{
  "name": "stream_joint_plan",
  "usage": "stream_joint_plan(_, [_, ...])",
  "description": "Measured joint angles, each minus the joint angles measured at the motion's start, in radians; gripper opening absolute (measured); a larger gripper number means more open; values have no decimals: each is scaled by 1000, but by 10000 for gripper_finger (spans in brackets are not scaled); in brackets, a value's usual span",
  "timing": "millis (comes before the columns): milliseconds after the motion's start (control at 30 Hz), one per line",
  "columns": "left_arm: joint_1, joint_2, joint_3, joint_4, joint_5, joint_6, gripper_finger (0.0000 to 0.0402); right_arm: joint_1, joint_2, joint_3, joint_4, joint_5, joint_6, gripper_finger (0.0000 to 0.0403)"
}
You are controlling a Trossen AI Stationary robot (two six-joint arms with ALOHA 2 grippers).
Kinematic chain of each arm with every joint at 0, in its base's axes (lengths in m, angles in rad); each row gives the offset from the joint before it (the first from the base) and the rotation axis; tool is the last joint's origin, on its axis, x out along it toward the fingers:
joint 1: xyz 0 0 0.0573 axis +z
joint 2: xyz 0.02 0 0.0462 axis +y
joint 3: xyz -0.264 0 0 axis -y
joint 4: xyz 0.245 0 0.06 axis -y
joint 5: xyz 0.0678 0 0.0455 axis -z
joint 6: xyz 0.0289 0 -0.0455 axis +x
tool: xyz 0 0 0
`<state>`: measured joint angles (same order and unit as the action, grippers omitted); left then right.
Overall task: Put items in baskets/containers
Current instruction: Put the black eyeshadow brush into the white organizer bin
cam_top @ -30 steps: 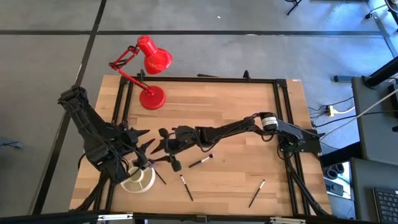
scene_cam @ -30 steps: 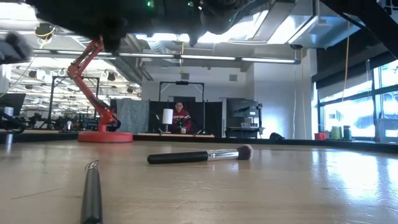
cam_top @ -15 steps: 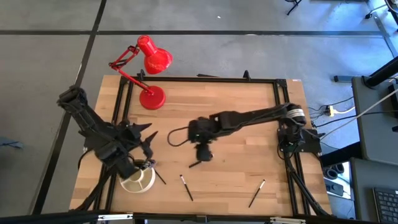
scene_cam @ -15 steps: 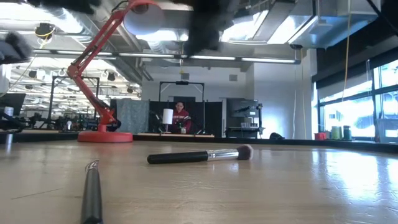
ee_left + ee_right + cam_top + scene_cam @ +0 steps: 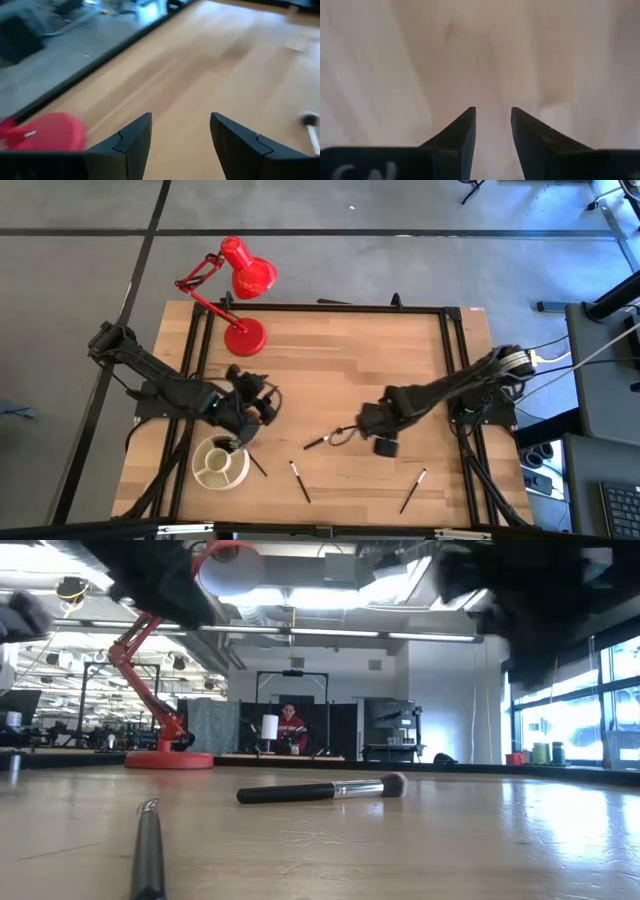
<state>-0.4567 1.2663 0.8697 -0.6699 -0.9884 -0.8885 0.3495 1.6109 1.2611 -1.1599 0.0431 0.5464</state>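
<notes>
From above, my left gripper (image 5: 262,402) hangs over the wood table (image 5: 400,350) just beyond the cream dish (image 5: 221,464), which sits near the table's front left corner with a few dark brush handles standing in it. My own left wrist view shows what the overhead cannot: my fingers (image 5: 131,142) stand well apart with nothing between them, bare wood ahead, the red lamp base (image 5: 47,132) off to one side and a brush tip (image 5: 310,120) at the far edge of the picture. My right gripper (image 5: 372,428) is over the middle of the table, close to the brush (image 5: 318,442) that lies loose there. In my right wrist view the fingers (image 5: 461,132) show a gap with only blurred wood between them, so I hold nothing; that brush does not appear in this view at all. The overhead shows the other loose brushes: one (image 5: 299,481) in front of the middle one, one (image 5: 413,491) toward the front right, and one (image 5: 256,464) lying just beside the dish. The low view gives what the overhead flattens: the middle brush (image 5: 320,790) lies flat on the wood, its rounded bristle tip pointing right, with another dark handle (image 5: 147,850) close to the camera, the lamp (image 5: 160,690) standing behind, and a person (image 5: 291,728) seated far back in the room.
</notes>
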Motion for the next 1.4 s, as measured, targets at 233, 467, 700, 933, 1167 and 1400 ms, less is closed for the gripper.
stream_joint_plan(233, [90, 0, -83, 328, 167, 286, 196, 104, -75, -296, 160, -223, -81, 101])
stream_joint_plan(467, [128, 0, -111, 325, 184, 294, 196, 270, -60, -411, 261, -278, -161, 85])
stream_joint_plan(700, [168, 0, -111, 366, 199, 421, 196, 397, -58, -397, 306, -232, -130, 85])
stream_joint_plan(933, [215, 0, -111, 368, 230, 474, 196, 482, -58, -397, 348, -141, -164, 88])
stream_joint_plan(1167, [246, 0, -111, 368, 259, 501, 196, 524, -42, -397, 435, -110, -193, 90])
stream_joint_plan(1400, [246, 0, -110, 368, 281, 548, 196, 560, 43, -392, 422, -52, -235, 90])
